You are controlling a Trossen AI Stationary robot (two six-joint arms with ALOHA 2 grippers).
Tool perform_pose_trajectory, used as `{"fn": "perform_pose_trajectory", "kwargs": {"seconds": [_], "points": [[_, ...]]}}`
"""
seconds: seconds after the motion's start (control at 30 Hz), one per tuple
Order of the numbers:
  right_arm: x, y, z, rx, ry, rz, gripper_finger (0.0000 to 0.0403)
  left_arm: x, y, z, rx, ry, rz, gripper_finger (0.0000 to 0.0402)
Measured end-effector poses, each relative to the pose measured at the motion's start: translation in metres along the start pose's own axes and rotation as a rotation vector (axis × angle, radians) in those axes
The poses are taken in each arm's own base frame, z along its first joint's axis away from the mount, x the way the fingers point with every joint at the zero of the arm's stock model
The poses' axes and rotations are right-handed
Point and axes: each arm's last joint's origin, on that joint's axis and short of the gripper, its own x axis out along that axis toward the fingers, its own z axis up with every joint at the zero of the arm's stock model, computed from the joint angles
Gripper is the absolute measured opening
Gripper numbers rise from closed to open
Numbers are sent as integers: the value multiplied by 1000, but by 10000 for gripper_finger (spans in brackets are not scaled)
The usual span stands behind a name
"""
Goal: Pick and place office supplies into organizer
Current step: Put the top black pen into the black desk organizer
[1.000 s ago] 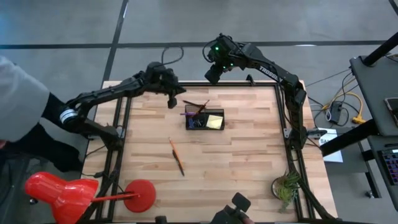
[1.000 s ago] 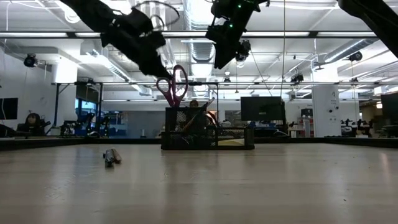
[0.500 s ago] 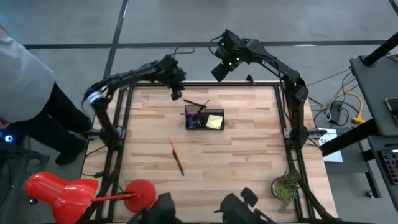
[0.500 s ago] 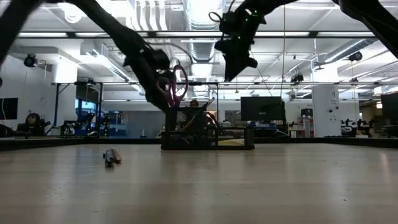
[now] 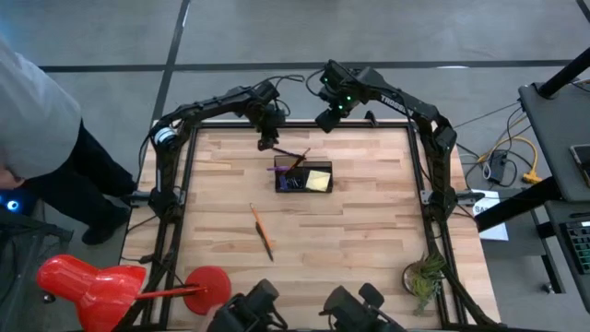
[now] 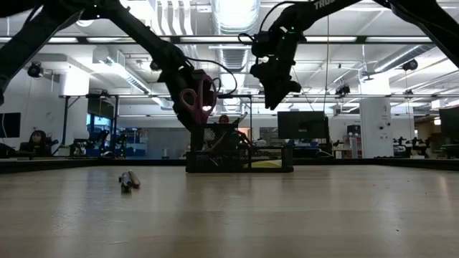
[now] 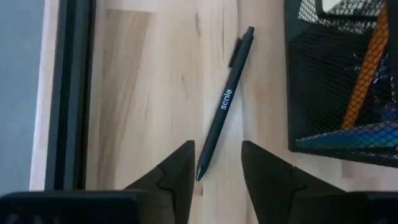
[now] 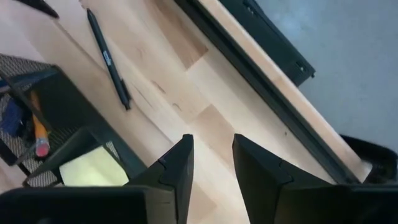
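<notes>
Scissors with purple handles are showing in the low view beside the left gripper, raised above the black mesh organizer; whether the fingers are clamping them cannot be told, since the left wrist view is showing the two dark fingers parted with only bare wood and the tip of a dark pen between them. That pen is lying flat on the table just beside the organizer's mesh wall, near the table's far edge. Inside the organizer an orange pencil is leaning, and a yellow sticky-note pad is sitting in its right section. The right gripper is hovering over the far edge of the table, its fingers spread apart and holding nothing. Well apart from the organizer, toward the near side, another orange pencil and a dark pen are lying end to end on the wood.
</notes>
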Motion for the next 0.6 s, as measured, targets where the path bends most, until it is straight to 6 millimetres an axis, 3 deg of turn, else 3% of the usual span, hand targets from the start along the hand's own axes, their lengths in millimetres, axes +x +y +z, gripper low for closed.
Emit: {"fn": "perform_pose_trajectory", "kwargs": {"seconds": [0.33,0.6], "points": [[-1,1,8,8,-83,16,93,31,-3,-16,36,69,-50,105],[-1,0,9,15,-90,16,93,48,-7,-16,59,83,-50,104]]}}
